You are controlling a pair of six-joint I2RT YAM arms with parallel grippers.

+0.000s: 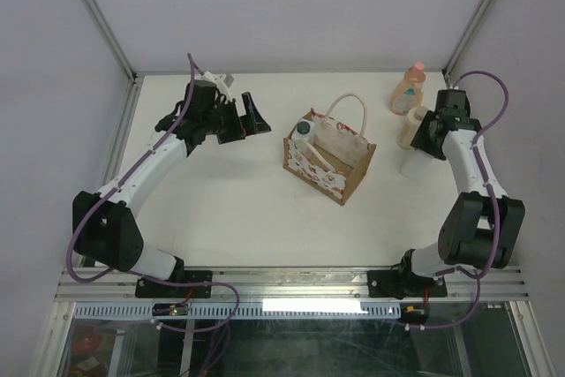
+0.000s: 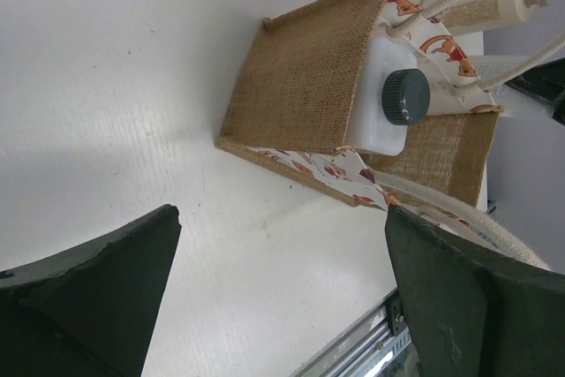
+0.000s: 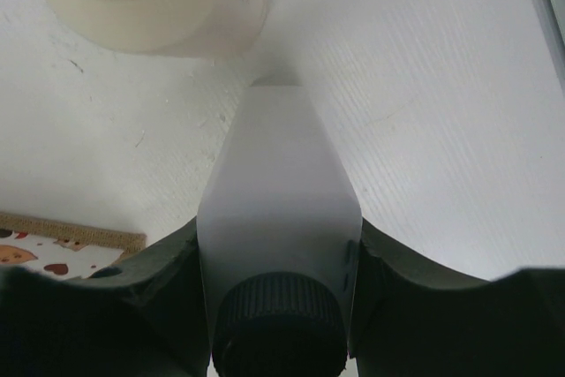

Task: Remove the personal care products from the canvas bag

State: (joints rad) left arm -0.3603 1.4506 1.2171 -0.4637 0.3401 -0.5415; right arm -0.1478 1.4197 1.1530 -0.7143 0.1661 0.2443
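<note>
Overhead, pale walls [image 1: 291, 6] enclose the white table [image 1: 238, 209] holding the canvas bag [image 1: 328, 163].

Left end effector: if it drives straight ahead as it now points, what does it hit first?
Most likely the canvas bag: its plain burlap wall sits ahead of the open left end effector. Height is unclear, so it might meet the table first.

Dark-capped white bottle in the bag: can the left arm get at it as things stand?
Probably yes. The left gripper, jaws open, faces the canvas bag with only table between; the bottle shows at its open top, though the rope handles might snag.
</note>
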